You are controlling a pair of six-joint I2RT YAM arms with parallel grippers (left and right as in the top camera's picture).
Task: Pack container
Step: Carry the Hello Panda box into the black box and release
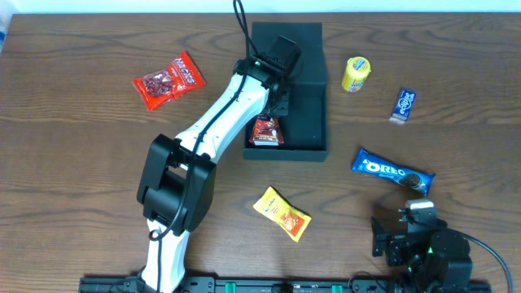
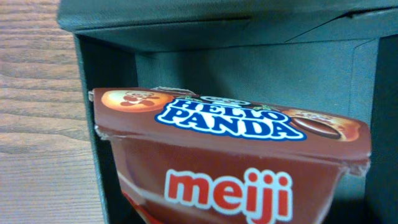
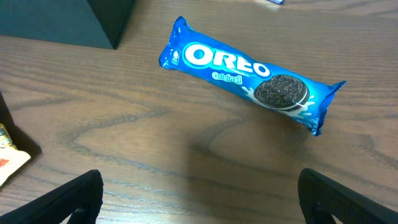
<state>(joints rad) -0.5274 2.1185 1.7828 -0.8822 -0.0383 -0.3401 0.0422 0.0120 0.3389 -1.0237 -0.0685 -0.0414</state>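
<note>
Your container (image 1: 305, 98), the dark teal-green box, lies at the far middle of the wooden table (image 1: 73, 146) with its lid open. Inside it, against the near-left corner, is a brown Hello Panda packet (image 1: 266, 130); in the left wrist view its sealed top edge fills the frame with the box's inner walls behind it. Your left gripper (image 1: 273, 112) reaches into the box right at the top of that packet. Its fingers are hidden in both views, so you cannot tell whether they pinch the packet or only stand over it.

Just outside the box, on the near side, lies a yellow packet (image 1: 282, 213). A red snack bag (image 1: 168, 80) lies well off to the box's left. On the other side are a small yellow tub (image 1: 356, 73), a small blue packet (image 1: 403, 104) and a blue Oreo pack (image 1: 392, 171).

Your right gripper (image 3: 199, 180) hangs near the Oreo pack without touching it, fingers spread wide over bare wood.
</note>
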